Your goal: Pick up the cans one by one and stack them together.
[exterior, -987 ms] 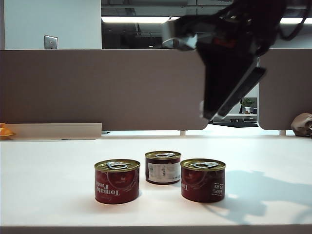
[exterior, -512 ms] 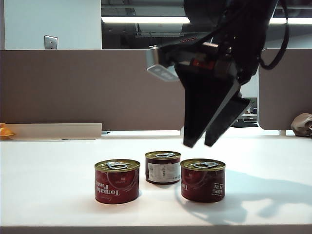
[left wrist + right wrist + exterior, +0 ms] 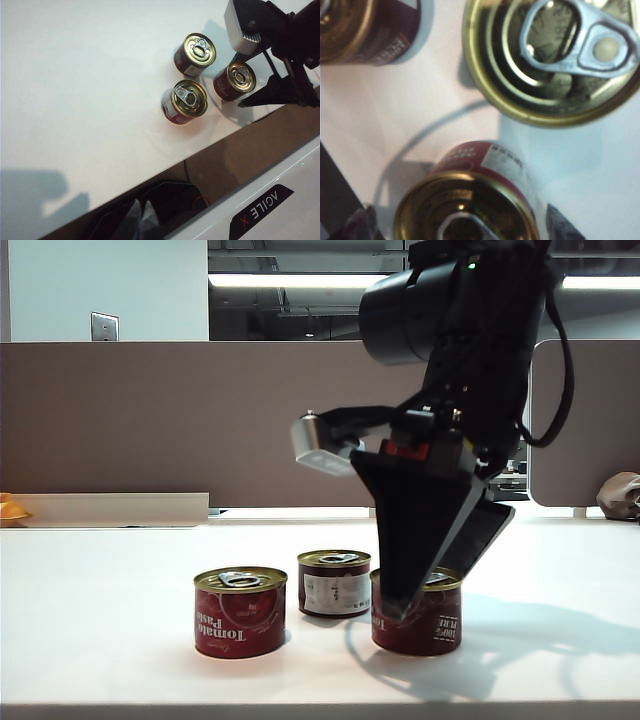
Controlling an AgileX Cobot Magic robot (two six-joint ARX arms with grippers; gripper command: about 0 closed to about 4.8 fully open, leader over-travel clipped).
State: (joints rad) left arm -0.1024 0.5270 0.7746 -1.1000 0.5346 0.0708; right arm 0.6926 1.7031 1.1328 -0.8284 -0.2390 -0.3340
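The right arm (image 3: 470, 350) reaches down from the upper right of the exterior view, wrist bent so the right claw (image 3: 425, 585) points steeply downward. Its two dark fingers (image 3: 405, 530) are spread wide, tips low, below the level of a can's top, one to each side of it. The left claw is in sight only at the bottom of the left wrist view; it is closed. The left wrist looks down from high above.
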